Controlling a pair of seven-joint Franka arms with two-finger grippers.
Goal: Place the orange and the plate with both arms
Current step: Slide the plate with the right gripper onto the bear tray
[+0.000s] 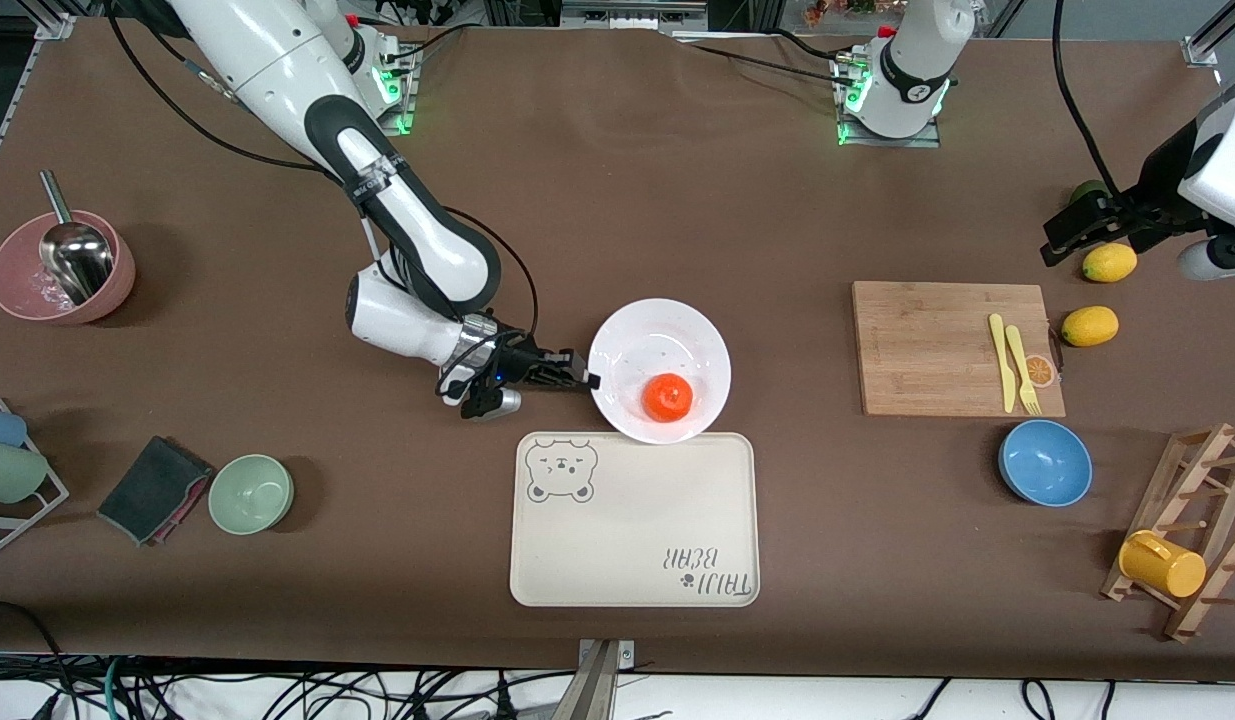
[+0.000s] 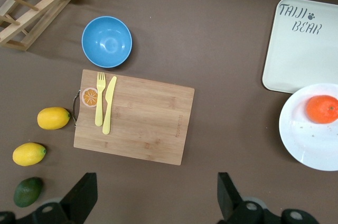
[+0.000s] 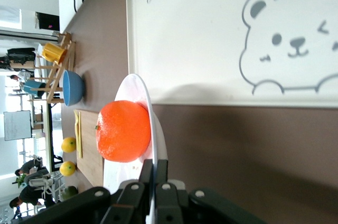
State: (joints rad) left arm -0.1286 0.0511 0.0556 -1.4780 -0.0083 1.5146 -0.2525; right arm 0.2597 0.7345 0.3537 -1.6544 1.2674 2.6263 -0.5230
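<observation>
The white plate [image 1: 659, 340] is mid-table, its near rim just over the far edge of the cream bear-print tray [image 1: 632, 520]. The orange [image 1: 667, 397] lies in it, on the side nearer the camera. My right gripper [image 1: 583, 378] is shut on the plate's rim at the side toward the right arm's end. In the right wrist view the rim [image 3: 153, 129] is pinched between the fingers, with the orange [image 3: 123, 130] close by. My left gripper [image 1: 1067, 235] is open and empty, up over the lemons at the left arm's end. The left wrist view shows the plate [image 2: 309, 142] and orange [image 2: 322, 109] far off.
A wooden cutting board [image 1: 952, 345] with yellow fork and knife [image 1: 1014, 365] lies toward the left arm's end. Two lemons [image 1: 1089, 326], a blue bowl [image 1: 1044, 462] and a rack with a yellow mug [image 1: 1162, 563] are beside it. A green bowl [image 1: 251, 493], cloth and pink bowl [image 1: 62, 268] are at the right arm's end.
</observation>
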